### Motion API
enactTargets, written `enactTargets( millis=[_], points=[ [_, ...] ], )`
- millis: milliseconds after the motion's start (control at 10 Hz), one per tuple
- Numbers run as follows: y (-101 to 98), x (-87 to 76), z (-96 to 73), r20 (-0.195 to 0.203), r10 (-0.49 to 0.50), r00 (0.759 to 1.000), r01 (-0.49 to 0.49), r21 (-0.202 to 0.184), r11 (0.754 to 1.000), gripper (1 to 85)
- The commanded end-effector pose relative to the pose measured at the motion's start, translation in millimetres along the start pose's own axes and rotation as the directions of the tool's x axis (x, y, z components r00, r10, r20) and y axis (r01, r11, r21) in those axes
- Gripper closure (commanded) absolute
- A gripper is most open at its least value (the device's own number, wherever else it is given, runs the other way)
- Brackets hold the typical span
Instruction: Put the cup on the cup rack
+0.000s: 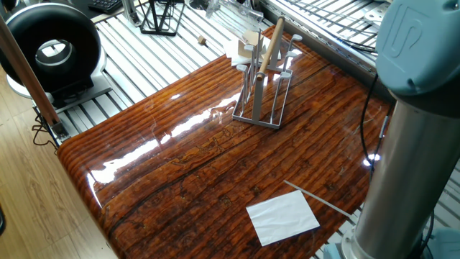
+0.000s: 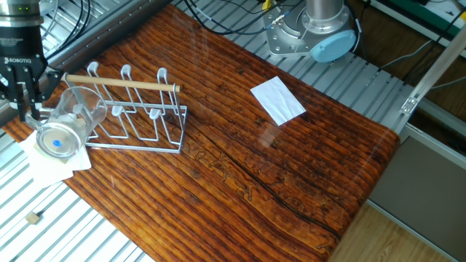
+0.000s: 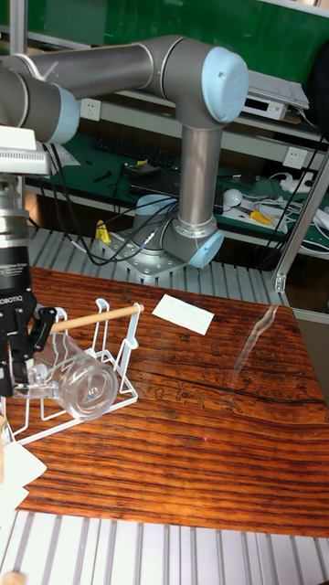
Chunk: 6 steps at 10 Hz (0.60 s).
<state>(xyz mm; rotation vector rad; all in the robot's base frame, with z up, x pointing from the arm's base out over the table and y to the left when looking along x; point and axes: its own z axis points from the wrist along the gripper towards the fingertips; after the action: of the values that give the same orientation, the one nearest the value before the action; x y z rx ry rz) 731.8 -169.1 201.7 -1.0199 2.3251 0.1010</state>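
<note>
Reaching out from its base at the far end of the table, the arm point(image 3: 183, 69) runs level across the top of the tall fixed view, then drops down at the left so its wrist points at the table's near left corner. At the bottom of it the gripper point(image 2: 28, 109) hangs tilted, fingers down, and they are clamped on the handle of the cup point(image 2: 67, 127). That clear glass is lying on its side in mid-air, its thick base turned toward the camera in both the other fixed view and the tall one, its mouth back toward the rack. It is held just beside the outer end of the cup rack point(image 2: 138, 109), level with the pegs, and whether the glass touches the wire I cannot tell. The rack itself stands upright on the wooden table point(image 2: 240, 156), its light wooden handle point(image 2: 120, 83) running along the top above the wire pegs. Below the cup a white napkin point(image 2: 51, 161) lies at the table's edge. In the one fixed view the arm's grey column point(image 1: 410, 144) fills the right side, the rack point(image 1: 263, 86) sits near the far edge, and the cup is a faint clear shape beyond it. A white sheet of paper point(image 2: 277, 100) lies flat, well apart from the rack, nearer the robot's base point(image 2: 313, 33).
</note>
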Motion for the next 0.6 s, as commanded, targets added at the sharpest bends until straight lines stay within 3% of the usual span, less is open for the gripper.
enactTargets(
  millis=[0,500],
  points=[
    [-3.1,4.8,-2.8,0.034,-0.004,0.999,0.004,0.000,1.000,84.7],
    [-5.3,4.1,-1.0,0.087,-0.015,0.996,0.015,0.000,1.000,84.7]
  ],
)
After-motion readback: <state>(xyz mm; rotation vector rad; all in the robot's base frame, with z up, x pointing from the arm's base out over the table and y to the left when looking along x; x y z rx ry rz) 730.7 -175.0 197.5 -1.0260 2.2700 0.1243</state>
